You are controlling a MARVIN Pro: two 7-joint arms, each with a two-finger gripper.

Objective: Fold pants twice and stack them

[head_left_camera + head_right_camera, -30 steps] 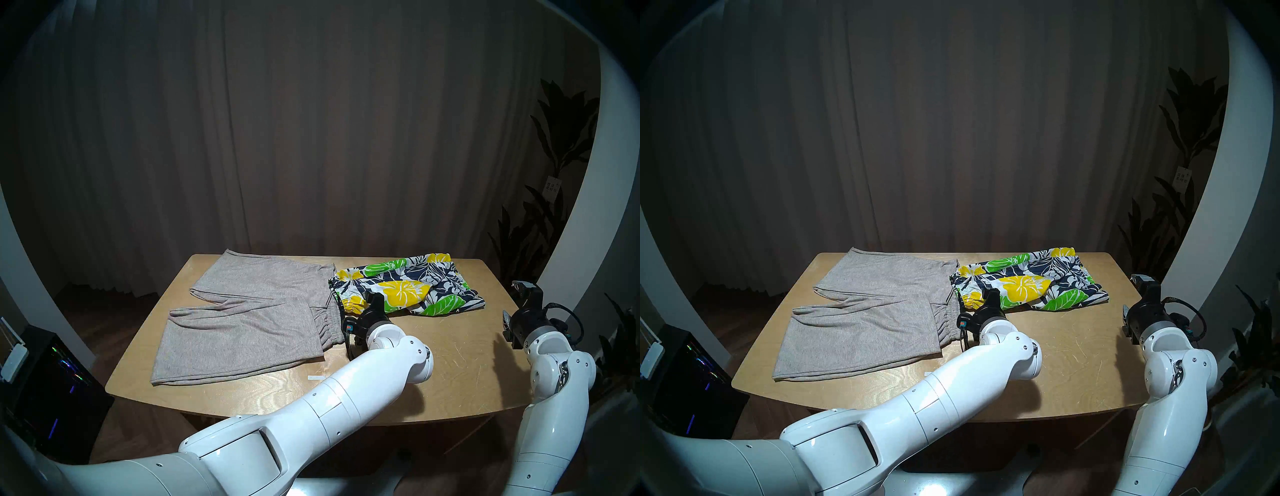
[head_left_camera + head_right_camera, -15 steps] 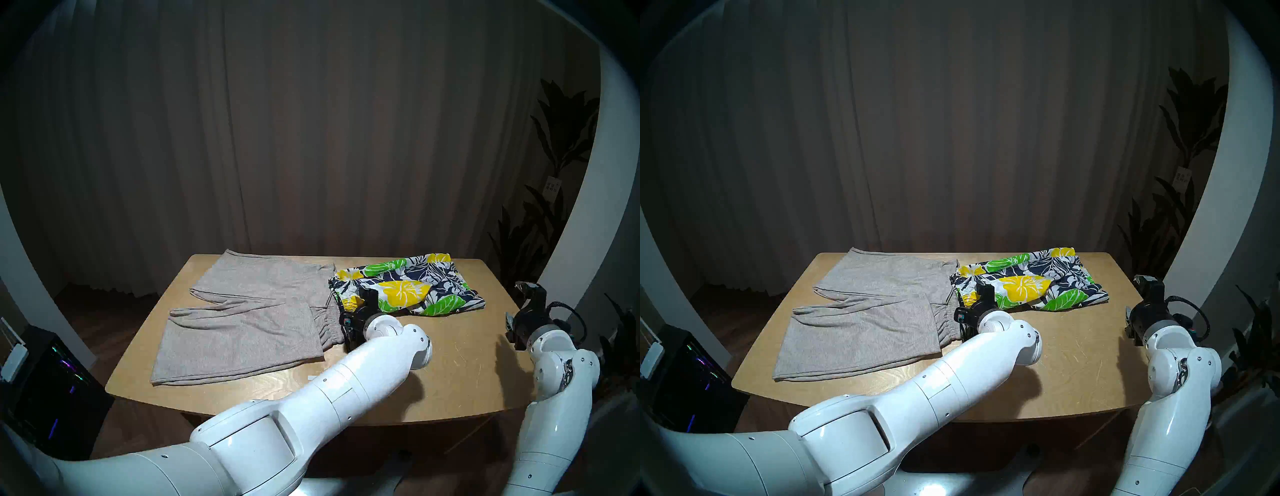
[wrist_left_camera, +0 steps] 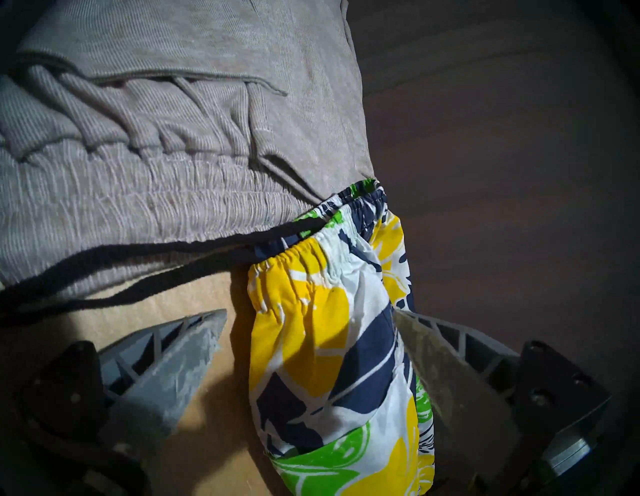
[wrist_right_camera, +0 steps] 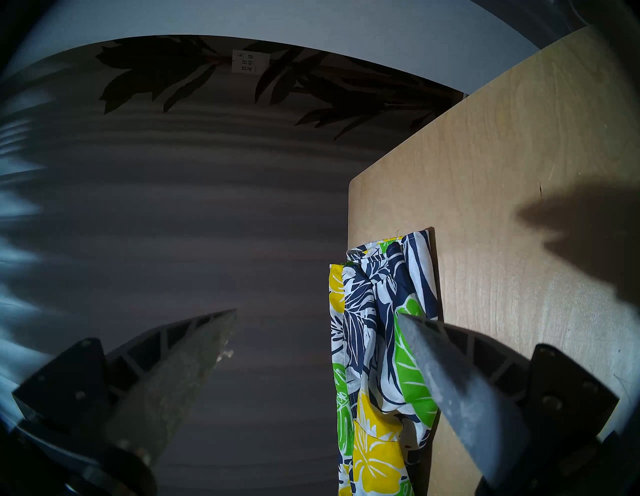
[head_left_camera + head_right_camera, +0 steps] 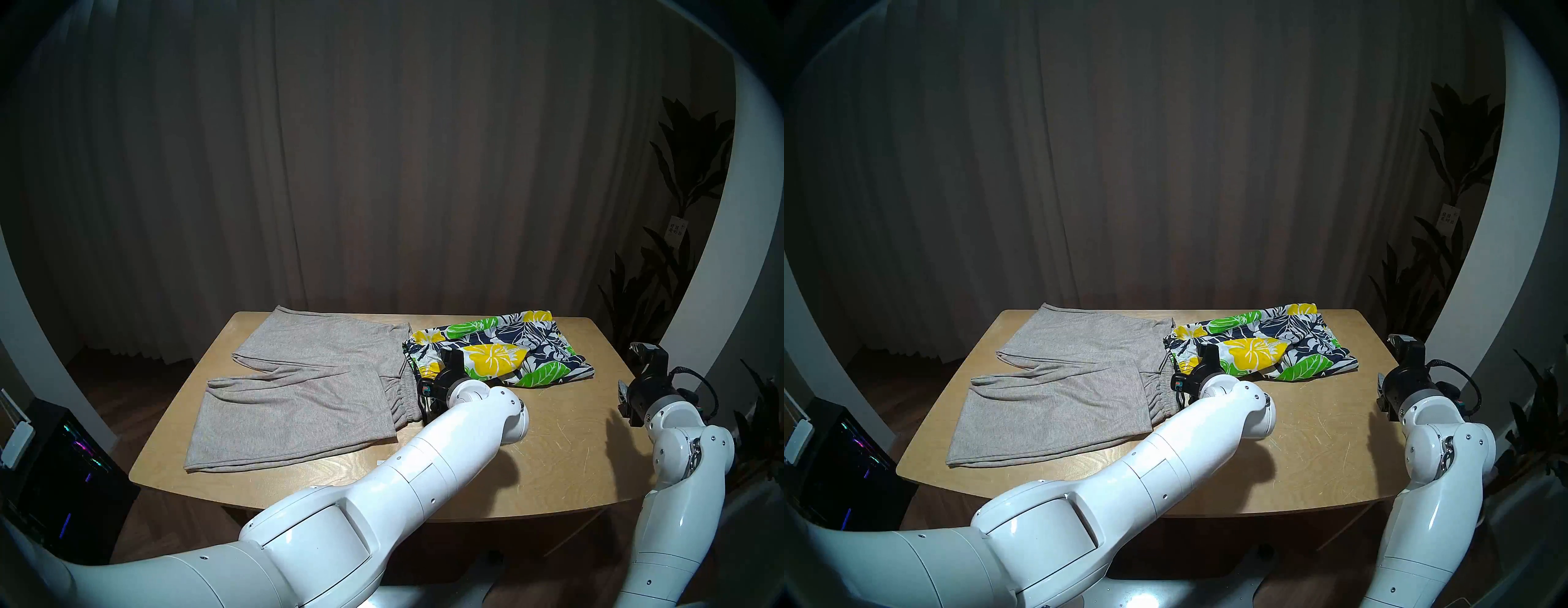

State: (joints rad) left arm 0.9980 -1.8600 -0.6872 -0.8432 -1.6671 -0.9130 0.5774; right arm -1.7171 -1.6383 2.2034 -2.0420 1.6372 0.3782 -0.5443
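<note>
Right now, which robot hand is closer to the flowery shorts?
Left. The left gripper is open around the floral shorts' waistband corner, beside the grey pants. The right gripper, also open, hangs off the table's right edge, apart from them.

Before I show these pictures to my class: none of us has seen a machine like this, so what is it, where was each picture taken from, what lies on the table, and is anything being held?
It is a robot with two white arms, each ending in a two-fingered gripper. The two wide pictures come from cameras on its head; the two close-ups come from a camera on each wrist. On the wooden table lie grey pants and, beside them, floral shorts with a black drawstring. The left gripper is open, one finger on each side of the shorts' waistband corner, not yet closed. The right gripper is open, holds nothing and hangs near the table's right edge.
</note>
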